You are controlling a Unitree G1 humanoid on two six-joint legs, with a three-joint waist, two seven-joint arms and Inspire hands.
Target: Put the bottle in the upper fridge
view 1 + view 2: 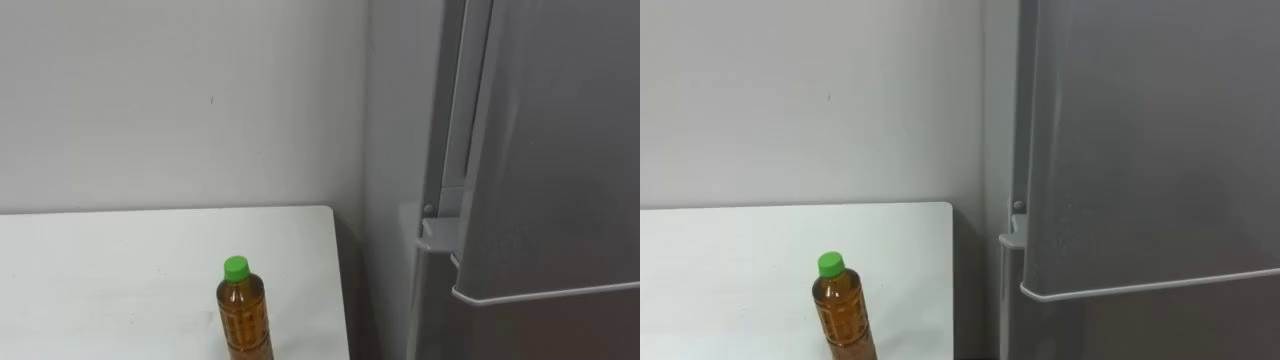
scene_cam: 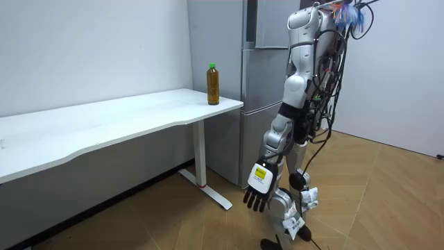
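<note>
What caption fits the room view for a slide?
G1 stands by the fridge, left hand hanging open; green-capped bottle upright at the fridge end of the white table.

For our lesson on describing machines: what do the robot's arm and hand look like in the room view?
The left arm is made of silver-grey, rounded metal segments with black sections at the joints and wrist. The left hand has black fingers, and a small white tag with a yellow patch sits on its back.

Bottle [image 1: 245, 318]: amber-brown, faint grid pattern on body; cap [image 1: 235, 266] bright green. Table [image 1: 120, 270] plain white. Fridge [image 1: 550, 150] silver-grey. Wall [image 1: 180, 100] pale grey. Floor [image 2: 374, 201] light brown wood, herringbone pattern.
</note>
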